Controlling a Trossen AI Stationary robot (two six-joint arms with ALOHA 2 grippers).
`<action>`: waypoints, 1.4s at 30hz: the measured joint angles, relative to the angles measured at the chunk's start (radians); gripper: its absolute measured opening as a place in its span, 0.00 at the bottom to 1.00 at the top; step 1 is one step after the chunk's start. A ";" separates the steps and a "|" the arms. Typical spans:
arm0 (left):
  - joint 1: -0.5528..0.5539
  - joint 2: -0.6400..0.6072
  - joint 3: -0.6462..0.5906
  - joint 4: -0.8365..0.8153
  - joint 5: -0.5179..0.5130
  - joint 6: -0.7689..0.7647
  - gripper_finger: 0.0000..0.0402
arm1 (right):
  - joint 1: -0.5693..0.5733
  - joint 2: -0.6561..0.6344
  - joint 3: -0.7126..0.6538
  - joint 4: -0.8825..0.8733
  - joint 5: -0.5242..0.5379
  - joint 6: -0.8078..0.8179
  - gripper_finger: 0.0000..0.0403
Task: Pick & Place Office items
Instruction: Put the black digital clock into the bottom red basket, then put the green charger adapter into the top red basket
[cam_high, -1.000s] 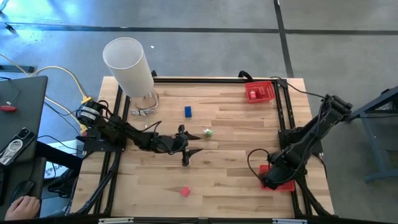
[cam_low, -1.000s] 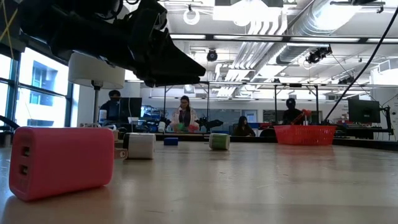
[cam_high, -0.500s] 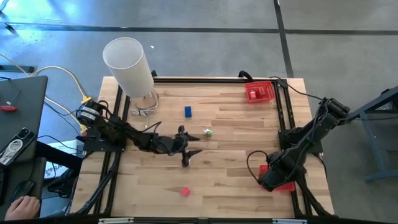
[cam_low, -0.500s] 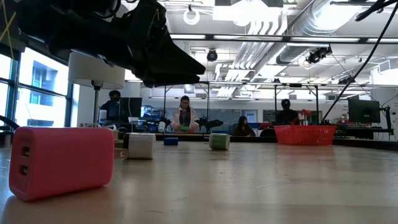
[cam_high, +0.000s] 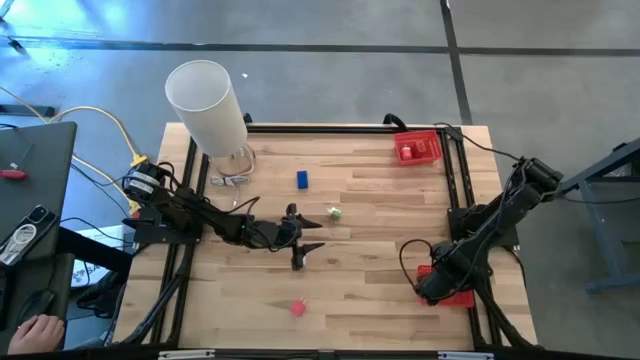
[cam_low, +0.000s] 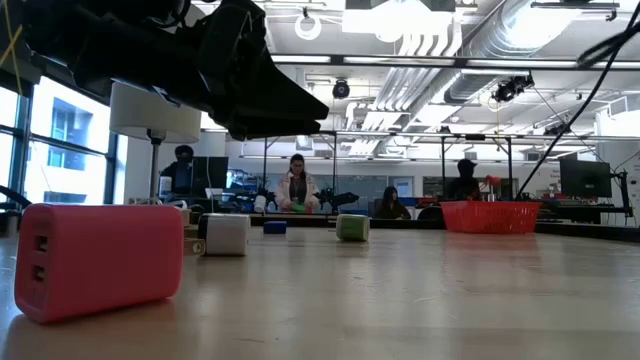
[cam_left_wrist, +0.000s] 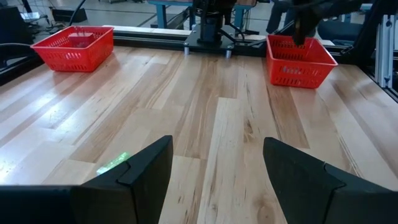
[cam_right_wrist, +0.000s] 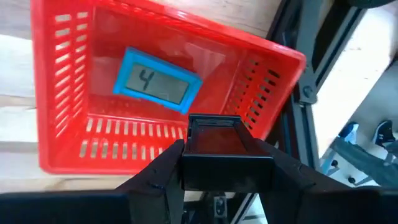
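Note:
My right gripper (cam_right_wrist: 225, 163) is shut on a small black piece (cam_right_wrist: 214, 140) and hangs over the near-right red tray (cam_right_wrist: 68, 93), which bears a blue label marked 4 (cam_right_wrist: 155, 82). In the high view this gripper (cam_high: 433, 286) covers most of that tray (cam_high: 460, 297). My left gripper (cam_high: 303, 238) is open above the table's middle with nothing between its fingers. A blue piece (cam_high: 302, 179), a green-and-white piece (cam_high: 334, 212) and a pink piece (cam_high: 297, 308) lie flat on the wood. The low view shows the pink piece (cam_low: 100, 262), a white one (cam_low: 227, 234) and a green one (cam_low: 352, 227). My right gripper pinches the black piece by its two opposite sides (cam_right_wrist: 186, 167) between its two fingers. The fingers slant steeply down from above. The piece is lifted clear, above the tray's rim on the side by the table frame.
A second red tray (cam_high: 418, 147) holding something red stands at the far right corner. A tall white cylinder (cam_high: 207, 105) stands at the far left, a bundled pale cord lying beside it. Black frame rails (cam_high: 455, 180) run along the table's sides. Bare wood (cam_high: 380, 230) lies between the arms.
My right gripper has sunk a little toward the near-right tray and tipped further downward, still shut on the black piece.

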 joint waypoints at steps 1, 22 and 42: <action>0.000 0.000 0.000 0.000 0.000 0.000 0.61 | 0.000 0.000 -0.006 0.008 0.005 0.000 0.36; 0.000 0.000 0.000 -0.007 0.003 0.001 0.61 | 0.000 0.000 -0.093 0.159 0.053 0.019 0.38; 0.000 0.000 0.000 -0.009 0.003 0.001 0.61 | -0.003 -0.001 -0.093 0.178 0.003 0.014 0.65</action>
